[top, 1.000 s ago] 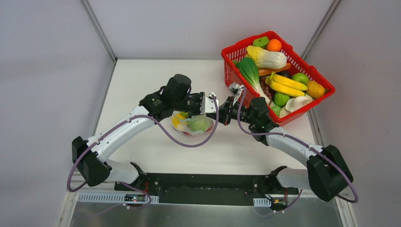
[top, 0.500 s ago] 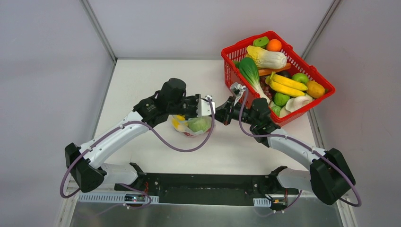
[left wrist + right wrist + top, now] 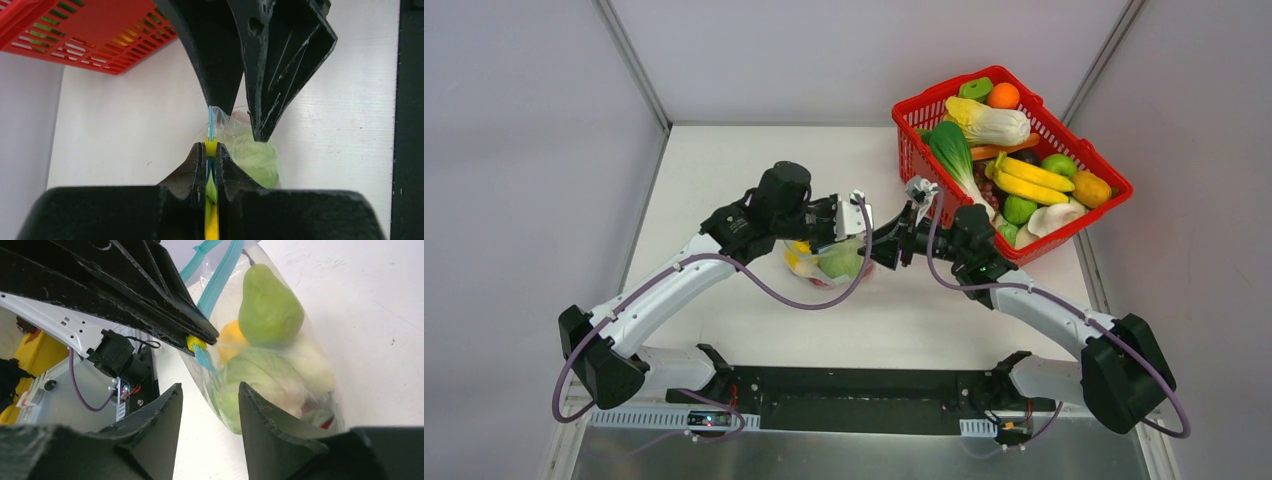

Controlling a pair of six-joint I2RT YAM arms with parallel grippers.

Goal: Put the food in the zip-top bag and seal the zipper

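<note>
Teal-blue zipper is pinched by the left tool, whose jaws are pressed together on it. The right tool is spread, just beside the food-filled zip-top bag on the table.

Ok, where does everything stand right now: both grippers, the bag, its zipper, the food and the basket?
left gripper: shut, pinching the zipper.
right gripper: open, holding nothing, beside the bag.
zipper: clamped in the left gripper; whether it is fully sealed cannot be told.
zip-top bag: upright, held by its top edge, filled.
pear, lemon, cabbage: inside the bag.
red basket: piled full.
</note>
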